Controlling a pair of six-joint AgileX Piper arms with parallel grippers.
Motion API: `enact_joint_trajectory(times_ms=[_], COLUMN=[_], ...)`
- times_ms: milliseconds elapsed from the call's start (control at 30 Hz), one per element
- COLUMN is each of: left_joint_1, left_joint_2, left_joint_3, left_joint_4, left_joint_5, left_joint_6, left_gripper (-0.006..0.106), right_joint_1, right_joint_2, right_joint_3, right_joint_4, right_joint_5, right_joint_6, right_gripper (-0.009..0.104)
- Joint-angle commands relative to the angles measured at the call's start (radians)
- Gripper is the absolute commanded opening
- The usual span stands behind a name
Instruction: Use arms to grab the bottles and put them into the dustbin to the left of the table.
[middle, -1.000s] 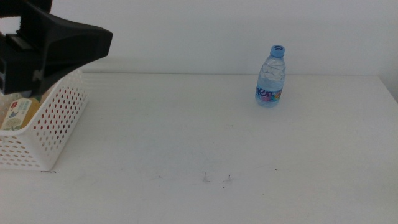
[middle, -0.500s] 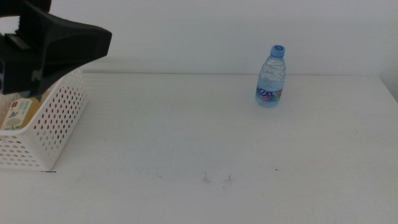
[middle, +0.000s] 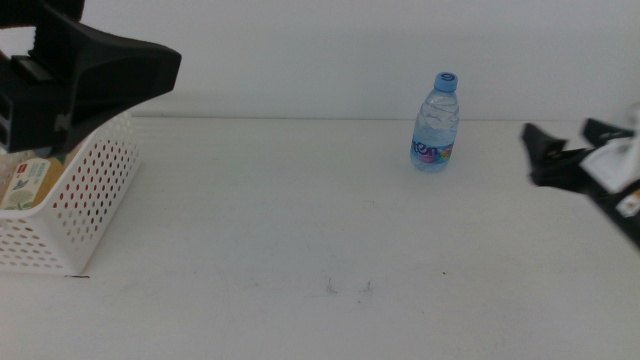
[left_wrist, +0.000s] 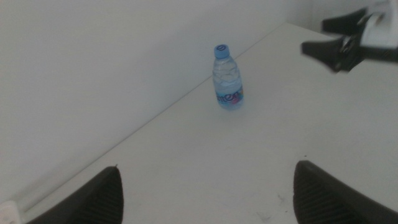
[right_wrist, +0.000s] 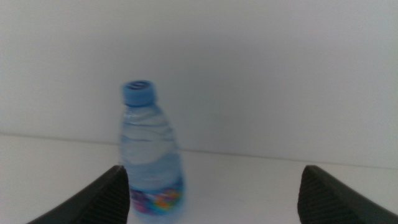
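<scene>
In the middle view, the small clear plastic water bottle with a blue cap is standing upright at about one o'clock on the plain white tabletop, near the far edge. The right arm's black two-fingered gripper is reaching in from three o'clock, its jaws standing apart, near the bottle but not touching it. At nine o'clock the white perforated plastic basket is sitting with a yellowish labelled bottle lying inside it, and the left arm's black wedge-shaped gripper is hanging above its rim, jaws spread with nothing between them.

In the left wrist view, the left gripper is showing both jaws wide apart; the water bottle is standing well apart from it on the table, with the right gripper beside it.

In the right wrist view, the right gripper is open, and the bottle is standing ahead, off to one jaw's side rather than centred (the picture is blurred).

The bottle looks light and thin-walled, likely to dent under a hard squeeze and to tip if nudged; its smooth wall may slip. The ribbed body just above the coloured label seems the best place to grip.
</scene>
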Motion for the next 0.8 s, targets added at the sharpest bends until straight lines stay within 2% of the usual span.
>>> enact_joint_trajectory(times_ms=[0, 67, 200, 300, 433, 600, 767], left_joint_1=[0.001, 0.001, 0.001, 0.001, 0.001, 0.001, 0.001], left_joint_2=[-0.001, -0.001, -0.001, -0.001, -0.001, -0.001, -0.001], left_joint_3=[-0.005, -0.005, -0.005, -0.005, -0.005, -0.005, -0.005], left_joint_4=[0.011, 0.011, 0.056, 0.064, 0.064, 0.064, 0.064], left_joint_5=[-0.005, -0.005, -0.007, -0.007, -0.007, -0.007, -0.007], left_joint_6=[-0.007, -0.007, -0.007, -0.007, -0.007, -0.007, -0.007], left_gripper=[0.094, 0.094, 0.094, 0.094, 0.094, 0.094, 0.094], right_joint_1=[0.044, 0.075, 0.12, 0.139, 0.146, 0.153, 0.156], right_joint_2=[0.127, 0.225, 0.349, 0.42, 0.506, 0.631, 0.743], right_joint_3=[-0.014, -0.037, -0.139, -0.255, -0.441, -0.629, -0.786], right_joint_4=[0.043, 0.052, 0.05, 0.026, -0.073, -0.052, 0.024], right_joint_5=[-0.193, -0.296, -0.274, -0.173, 0.019, 0.07, 0.182], right_joint_6=[0.002, 0.007, 0.031, 0.024, 0.028, 0.026, 0.024], right_gripper=[0.088, 0.088, 0.088, 0.088, 0.088, 0.088, 0.088])
